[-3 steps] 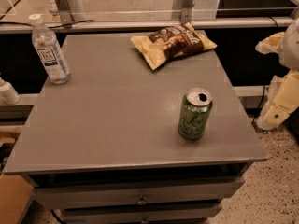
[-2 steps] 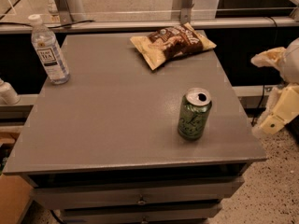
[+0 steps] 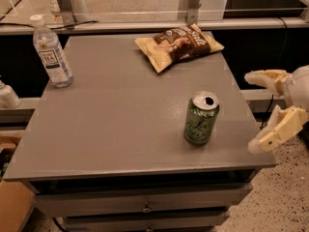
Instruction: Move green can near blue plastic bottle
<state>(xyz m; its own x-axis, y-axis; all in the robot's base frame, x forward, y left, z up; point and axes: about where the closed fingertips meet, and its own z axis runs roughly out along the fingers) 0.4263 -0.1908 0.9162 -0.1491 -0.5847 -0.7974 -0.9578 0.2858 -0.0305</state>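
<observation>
Camera view: by my read the task is at the approach stage, with nothing delivered yet.

Green can (image 3: 201,119) stands upright on the surface (image 3: 120,110) in the front-right quarter, a little in from the right edge. Its silver top with the open tab hole faces up. Blue plastic bottle (image 3: 51,52) stands upright at the far left corner, white cap on. The two are well apart, with most of the surface's diagonal between them, so "near" is not met.

Tool (image 3: 251,112) hangs off the right side of the surface, just past its edge, to the right of the can and about level with it. Its fingers (image 3: 265,77) are spread wide, one upper and one lower, with nothing between them. It is not touching the can; there is a visible gap from the lower fingertip to the can wall.

Chip bag (image 3: 178,45) lies flat near the far edge, centre-right. It sits behind the straight can-to-bottle line, so I judge the middle lane free. A wide swing toward the back could clip it.

Left to do, as I see it:
- bring the tool in around the can and close on it
- carry it across to the left rear
- set it down upright beside the bottle, then let go

That is basically the whole job. The only credit so far is the tool sitting on the can's side of the surface.

Watch items: the can is opened and I cannot tell if there is liquid inside, so keep it upright. The bottle is tall and narrow, and I expect it to tip on a light knock.
</observation>
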